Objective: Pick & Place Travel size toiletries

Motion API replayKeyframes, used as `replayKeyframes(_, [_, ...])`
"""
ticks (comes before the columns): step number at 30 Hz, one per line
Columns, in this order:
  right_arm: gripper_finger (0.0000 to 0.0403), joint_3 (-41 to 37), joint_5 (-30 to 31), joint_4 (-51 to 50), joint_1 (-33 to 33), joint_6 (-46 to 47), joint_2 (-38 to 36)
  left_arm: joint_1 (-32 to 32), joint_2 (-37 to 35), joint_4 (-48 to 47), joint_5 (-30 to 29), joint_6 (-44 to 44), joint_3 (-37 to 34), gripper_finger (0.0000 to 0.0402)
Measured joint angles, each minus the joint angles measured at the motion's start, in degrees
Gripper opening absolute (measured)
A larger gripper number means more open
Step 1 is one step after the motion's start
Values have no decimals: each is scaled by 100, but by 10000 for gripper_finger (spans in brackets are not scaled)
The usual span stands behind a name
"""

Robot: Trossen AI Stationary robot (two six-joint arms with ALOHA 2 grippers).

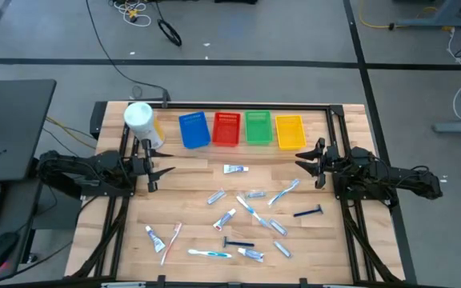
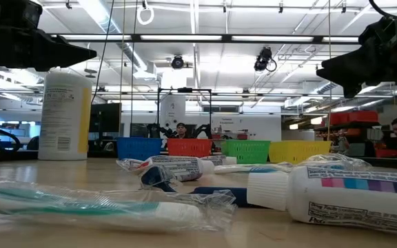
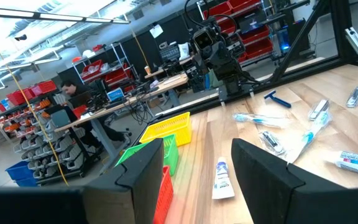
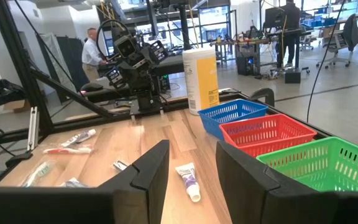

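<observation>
Scattered flat across the wooden tabletop, none stacked: small white toothpaste tubes, slim wrapped toothbrushes in white-blue and pink, and 2 dark blue razors. 1 tube apart from the rest, nearest the baskets; 1 pink toothbrush beside a tube at the near-left.

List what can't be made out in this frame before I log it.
- Baskets' insides: in the high view the blue basket and yellow basket are seen to be empty; in the low view their walls hide this.
- Print on the tube: blurred, cut by the low view's edge.
- Exact item count: overlapping wrapped pieces near the toothbrush, too small.
- Both arms wait, left gripper and right gripper open.
</observation>
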Motion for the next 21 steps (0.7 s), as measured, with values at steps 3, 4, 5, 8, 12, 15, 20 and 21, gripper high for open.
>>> replayKeyframes(3, [142,1,-2,1,0,1,1,0,0,-23,-61,134,2,198])
replayKeyframes(4, [142,1,0,2,0,0,1,0,0,-19,-63,134,2,198])
replayKeyframes(5, [142,0,0,0,0,2,1,0,0,-18,-63,133,2,198])
replayKeyframes(8, [142,2,0,2,0,2,2,0,0,-19,-65,129,1,198])
replayKeyframes(12, [142,1,-1,0,0,1,1,0,0,-18,-69,121,2,198])
replayKeyframes(15, [142,0,0,0,0,2,2,0,0,-18,-69,119,1,198])
replayKeyframes(20, [142,0,0,0,0,0,0,0,0,-18,-74,117,2,198])
replayKeyframes(21, [142,1,-2,1,0,0,0,0,0,-18,-73,117,0,198])
